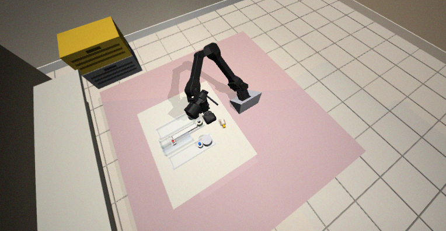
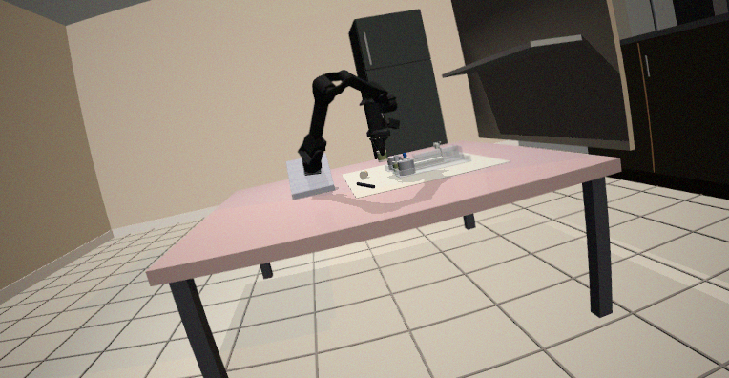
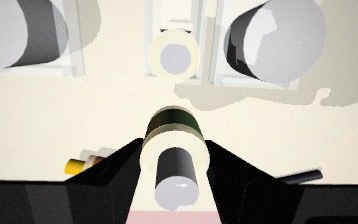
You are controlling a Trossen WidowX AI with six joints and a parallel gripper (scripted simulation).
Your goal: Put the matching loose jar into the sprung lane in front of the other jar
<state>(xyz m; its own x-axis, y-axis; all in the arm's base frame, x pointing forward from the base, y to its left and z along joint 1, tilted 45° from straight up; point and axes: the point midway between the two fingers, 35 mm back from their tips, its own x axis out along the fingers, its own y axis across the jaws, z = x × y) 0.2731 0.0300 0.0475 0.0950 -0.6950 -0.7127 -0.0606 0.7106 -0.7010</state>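
Observation:
My gripper is shut on a jar with a dark green band, cream shoulder and dark neck with a grey top. It holds the jar raised above the mat, in front of the middle lane in the wrist view. The jar in the lane stands near the lane's front end, with a cream shoulder and pale round top; its side band is hidden from above. A white plate shows just behind it. The fingertips are hidden in the top view.
Wide grey-topped jars stand in both side lanes. A small blue-topped piece is beside one. A yellow-capped jar with an orange band lies on the mat. A black rod lies opposite.

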